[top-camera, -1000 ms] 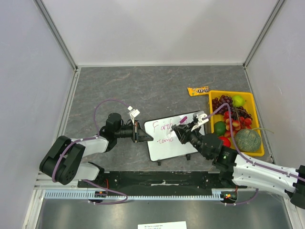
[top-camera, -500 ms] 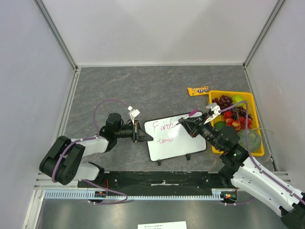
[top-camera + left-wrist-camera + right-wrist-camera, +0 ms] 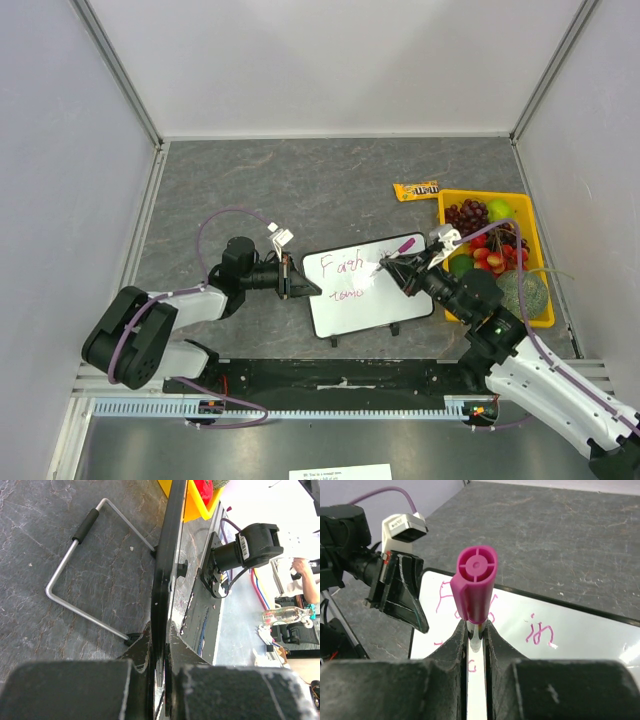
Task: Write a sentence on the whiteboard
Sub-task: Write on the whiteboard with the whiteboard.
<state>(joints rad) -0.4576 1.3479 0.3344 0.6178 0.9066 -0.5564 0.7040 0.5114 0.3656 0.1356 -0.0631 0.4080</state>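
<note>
Grey table (image 3: pixel 300 190): left gripper (image 3: pixel 300 283) clamps the whiteboard (image 3: pixel 375 305) edge, right gripper (image 3: pixel 398 265) pinches pink marker (image 3: pixel 404 244); board slipping could smear the sentence (image 3: pixel 342 270).

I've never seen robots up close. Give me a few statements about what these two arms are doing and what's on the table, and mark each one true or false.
1. The left gripper is clamped on the edge of the whiteboard. True.
2. The right gripper holds a green pen. False: it holds a pink marker.
3. The writing on the board is pink. True.
4. The yellow tray of fruit sits on the left arm's side of the board. False: it is on the right arm's side.
5. The candy packet lies inside the tray. False: it lies on the table, just outside the tray's far corner.
</note>
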